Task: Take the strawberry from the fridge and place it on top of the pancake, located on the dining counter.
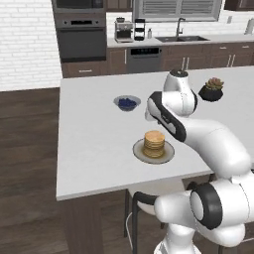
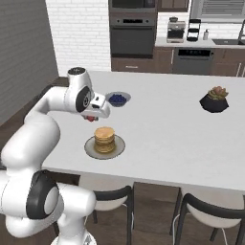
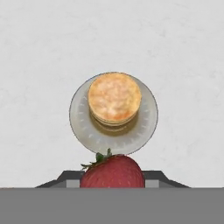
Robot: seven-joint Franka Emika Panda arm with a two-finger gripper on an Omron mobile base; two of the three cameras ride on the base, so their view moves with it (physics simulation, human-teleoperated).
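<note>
Here, over the dining counter (image 2: 167, 139), the gripper (image 2: 91, 117) hangs above the white slab with the strawberry (image 3: 113, 171) pinched between its fingers, the jaws drawn in partway around the small red fruit, whose green leaves point toward the plate in the hand view. The pancake (image 2: 104, 137), a short golden stack on a round grey plate (image 2: 91, 149), sits just ahead of and below the hand; in the right base view the fruit shows as a red spot under the wrist, up and slightly to the left of the stack and clear of it. From the hand camera, the stack lies straight ahead of the berry, centred on the same line, so the move to come looks like a short advance forward and then a descent onto the top pancake, with no sideways correction called for. A bowl of blue berries (image 2: 117, 99) stands farther back on the slab, and a potted succulent (image 2: 214, 100) sits well apart to the robot's right, both outside that path.
</note>
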